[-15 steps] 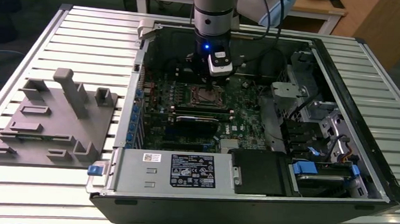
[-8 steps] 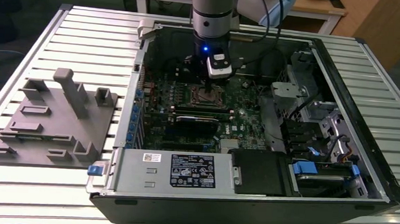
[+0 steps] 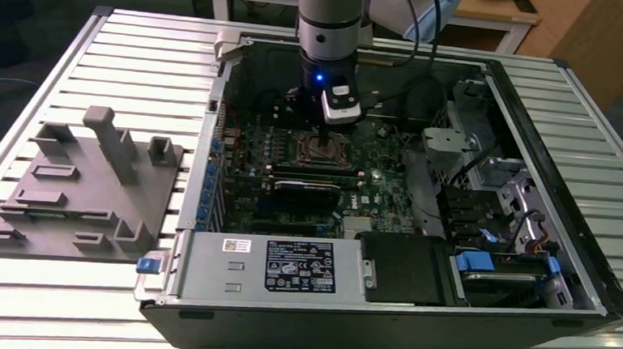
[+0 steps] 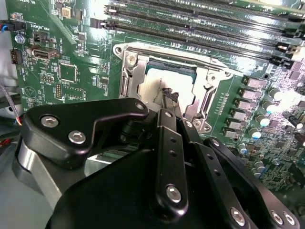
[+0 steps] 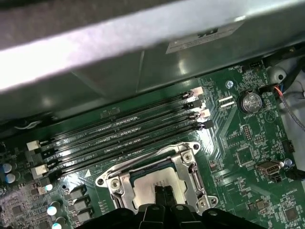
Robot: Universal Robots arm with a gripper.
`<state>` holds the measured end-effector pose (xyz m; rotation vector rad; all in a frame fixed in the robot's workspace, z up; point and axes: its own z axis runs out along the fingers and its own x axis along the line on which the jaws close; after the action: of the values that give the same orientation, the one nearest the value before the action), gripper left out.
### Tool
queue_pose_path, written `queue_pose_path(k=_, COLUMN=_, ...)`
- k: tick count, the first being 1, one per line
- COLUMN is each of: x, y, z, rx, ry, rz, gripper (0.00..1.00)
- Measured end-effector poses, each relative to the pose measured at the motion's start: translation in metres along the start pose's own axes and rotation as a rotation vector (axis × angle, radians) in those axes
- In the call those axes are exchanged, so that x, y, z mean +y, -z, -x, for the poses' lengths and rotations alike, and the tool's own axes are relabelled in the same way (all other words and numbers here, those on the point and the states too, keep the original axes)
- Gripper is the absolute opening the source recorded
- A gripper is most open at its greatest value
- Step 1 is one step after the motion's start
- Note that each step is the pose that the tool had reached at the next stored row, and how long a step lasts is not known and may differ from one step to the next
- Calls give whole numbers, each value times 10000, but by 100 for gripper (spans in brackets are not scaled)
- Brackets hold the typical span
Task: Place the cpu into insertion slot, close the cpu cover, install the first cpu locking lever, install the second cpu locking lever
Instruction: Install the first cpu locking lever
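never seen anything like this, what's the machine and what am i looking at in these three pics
It is a robot arm reaching down into an opened computer case that lies on a slatted metal table. The exterior view is taken from a camera off the arm. Both wrist views come from cameras riding on the arm, looking past its black gripper at the green motherboard.

The gripper's tip sits right over the cpu, a pale square chip lying in the insertion slot. The metal cpu cover frames it. The gripper is shut and is not pinching anything. A grey moulded parts holder rests on the table beside the case.
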<state>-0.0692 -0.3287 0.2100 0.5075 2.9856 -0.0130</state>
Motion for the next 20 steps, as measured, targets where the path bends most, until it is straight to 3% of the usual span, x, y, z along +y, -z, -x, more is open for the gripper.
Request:
queue_pose_path(k=4, x=2, y=-4, z=8, rx=7, ry=262, rz=29, gripper=10)
queue_pose_path(k=8, x=2, y=-4, z=7, rx=9, ry=262, rz=28, gripper=10)
queue_pose_path(k=9, x=3, y=-5, z=8, rx=34, ry=264, rz=21, gripper=10)
queue_pose_path(k=10, x=3, y=-6, z=8, rx=131, ry=267, rz=-12, gripper=10)
queue_pose_path(k=12, x=4, y=-7, z=10, rx=399, ry=273, rz=-103, gripper=10)
queue_pose_path(k=13, x=4, y=-8, z=10, rx=468, ry=275, rz=-125, gripper=10)
queue_pose_path(k=20, x=4, y=-8, z=11, rx=490, ry=315, rz=-129, gripper=10)
